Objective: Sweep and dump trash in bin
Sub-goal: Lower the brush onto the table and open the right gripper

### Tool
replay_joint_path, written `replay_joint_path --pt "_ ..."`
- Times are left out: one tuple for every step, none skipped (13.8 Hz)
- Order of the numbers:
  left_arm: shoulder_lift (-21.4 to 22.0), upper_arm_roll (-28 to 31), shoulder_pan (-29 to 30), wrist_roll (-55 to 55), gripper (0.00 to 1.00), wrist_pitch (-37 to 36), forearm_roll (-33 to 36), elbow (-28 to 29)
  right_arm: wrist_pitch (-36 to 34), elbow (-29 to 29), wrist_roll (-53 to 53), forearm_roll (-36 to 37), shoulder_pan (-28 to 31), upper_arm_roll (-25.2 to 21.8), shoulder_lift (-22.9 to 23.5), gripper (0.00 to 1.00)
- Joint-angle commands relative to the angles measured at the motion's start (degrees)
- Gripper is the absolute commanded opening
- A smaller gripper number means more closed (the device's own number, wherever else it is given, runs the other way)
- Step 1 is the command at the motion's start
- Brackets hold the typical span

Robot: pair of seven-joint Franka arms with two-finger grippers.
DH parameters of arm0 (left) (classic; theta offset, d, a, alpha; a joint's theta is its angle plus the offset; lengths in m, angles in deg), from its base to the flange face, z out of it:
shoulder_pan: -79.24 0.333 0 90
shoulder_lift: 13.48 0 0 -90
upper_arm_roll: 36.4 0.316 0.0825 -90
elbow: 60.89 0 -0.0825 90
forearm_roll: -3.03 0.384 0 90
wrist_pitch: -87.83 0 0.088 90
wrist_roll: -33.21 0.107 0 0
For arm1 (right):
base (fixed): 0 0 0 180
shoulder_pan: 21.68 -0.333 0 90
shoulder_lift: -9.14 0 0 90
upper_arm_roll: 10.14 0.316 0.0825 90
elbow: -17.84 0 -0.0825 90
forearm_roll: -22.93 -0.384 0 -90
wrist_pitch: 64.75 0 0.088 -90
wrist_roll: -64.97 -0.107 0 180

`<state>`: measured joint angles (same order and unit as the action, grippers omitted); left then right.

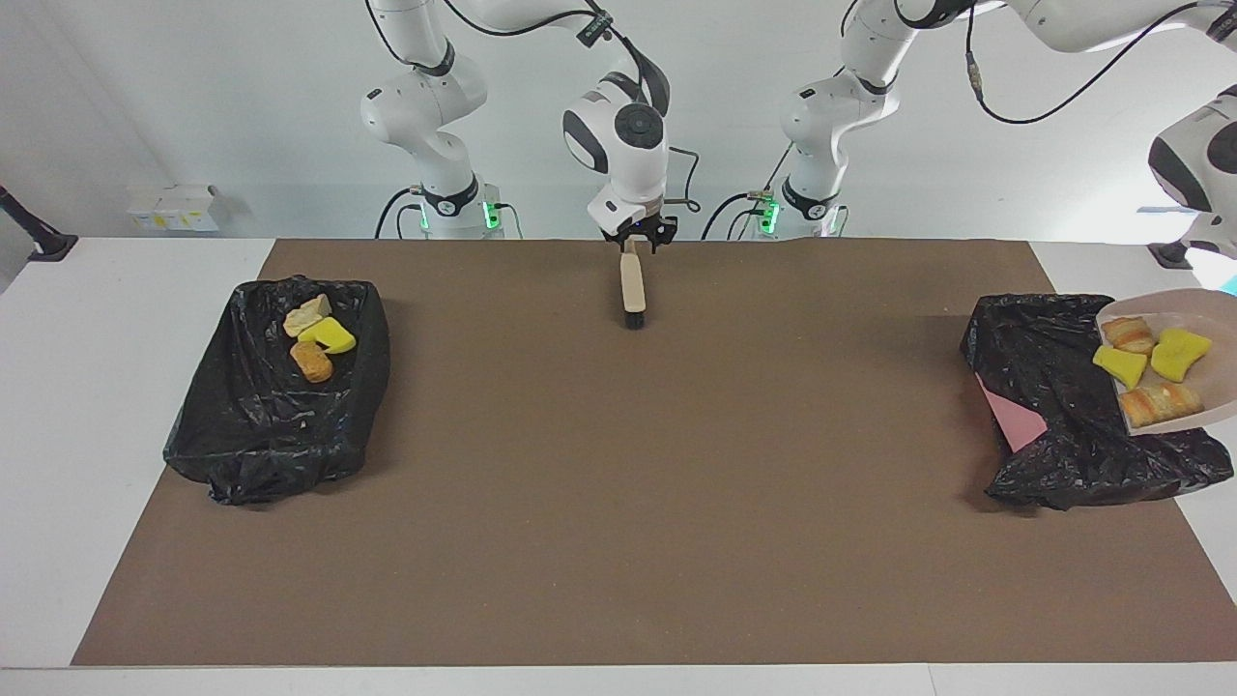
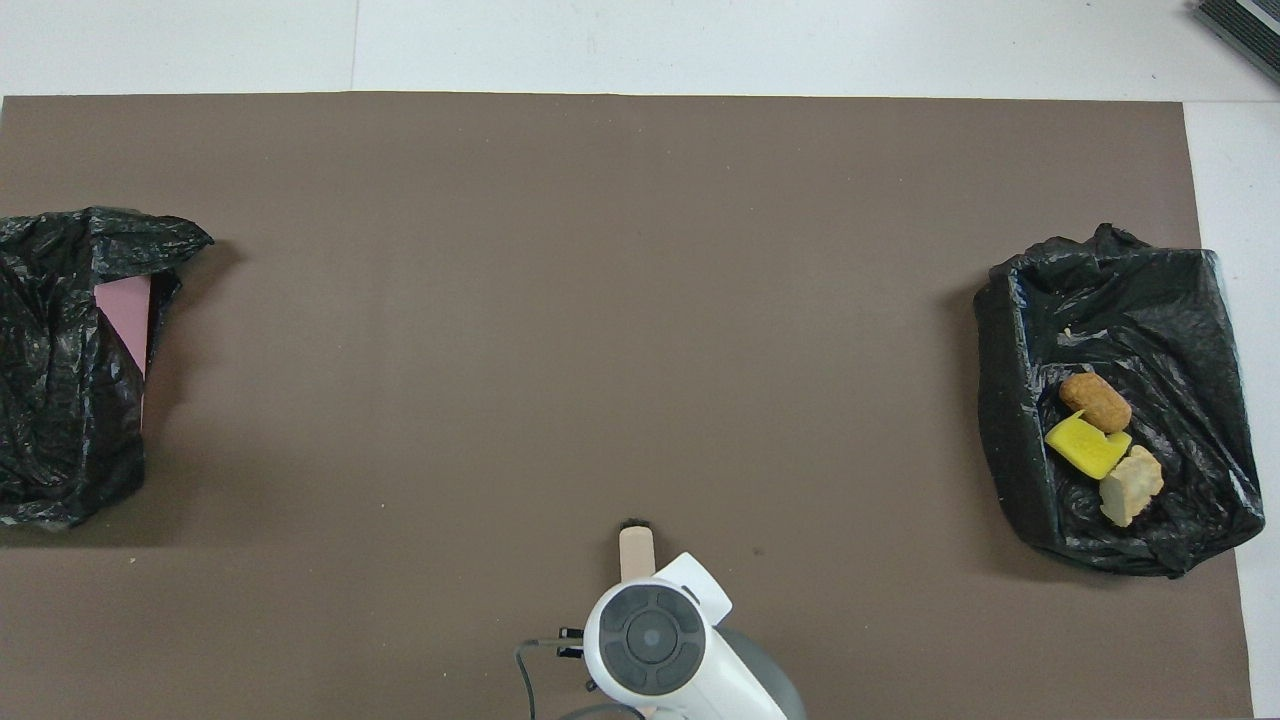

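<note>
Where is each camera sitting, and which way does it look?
Facing view: high across the table, looking at the robots; both arms show, right gripper at the brush, left arm near the dustpan with four scraps.
Overhead view: high above the robots' end, looking forward and down; only the right arm's wrist shows.
Shared, half a turn apart: brush, left arm's bin, right arm's bin holding three scraps.

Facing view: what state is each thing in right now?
dustpan: raised over the left arm's bin, carrying four scraps.
left arm's bin: no scraps visible inside.
right arm's bin: holds three scraps.
brush: lying flat on the mat.
right gripper: open, at the brush handle.
left gripper: out of view, shut on the dustpan.
</note>
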<state>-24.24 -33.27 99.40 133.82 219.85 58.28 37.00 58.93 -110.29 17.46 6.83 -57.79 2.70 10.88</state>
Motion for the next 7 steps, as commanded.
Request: replay_joint_path --pt "4.35 0.65 -2.32 -5.06 0.00 0.88 8.18 4.16 1.65 7.09 3.12 -0.43 7.69 0.16 4.15 1.00" --pt "4.61 0.65 -2.41 -6.38 0.00 0.26 9.51 3.98 2.70 8.06 5.65 0.02 9.98 -0.10 4.15 1.00" --pt "5.48 0.65 -2.41 -7.00 0.00 -1.14 10.39 3.63 4.02 8.77 8.20 0.46 13.22 -0.10 4.15 1.00" --pt "6.19 0.30 -2.50 -7.09 0.00 -3.59 10.49 3.54 4.29 9.21 10.40 1.16 15.95 -0.10 4.15 1.00" --pt "6.46 0.21 -3.81 -7.79 0.00 -7.01 10.66 2.93 4.03 10.26 12.60 2.55 18.59 -0.10 4.15 1.00" --pt "6.46 0.21 -5.91 -8.67 0.00 -11.13 12.14 1.88 3.68 10.79 14.27 5.09 21.40 -0.01 4.15 1.00" --pt "6.46 0.13 -7.06 -9.98 0.00 -14.65 14.07 0.83 3.68 10.89 14.64 7.73 23.08 -0.01 4.15 1.00"
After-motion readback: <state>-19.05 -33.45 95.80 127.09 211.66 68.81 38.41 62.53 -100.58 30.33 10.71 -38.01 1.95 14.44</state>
